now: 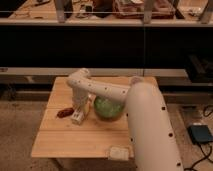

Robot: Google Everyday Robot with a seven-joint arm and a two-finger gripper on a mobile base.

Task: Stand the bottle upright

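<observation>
A small whitish bottle (pixel 76 118) is on the wooden table (pixel 75 140), just left of the green bowl (pixel 108 108). It looks short and close to the tabletop; I cannot tell whether it is lying or tilted. My gripper (pixel 79 110) hangs down from the white arm (pixel 100 90) directly over the bottle and seems to touch its top. The wrist hides the bottle's upper part. A small reddish-brown object (pixel 64 113) lies just left of the bottle.
A pale flat packet (pixel 119 152) lies at the table's front edge. My large white arm (pixel 150 130) covers the table's right side. Dark shelving (pixel 100 45) stands behind the table. A blue-grey box (pixel 201 134) sits on the floor at the right.
</observation>
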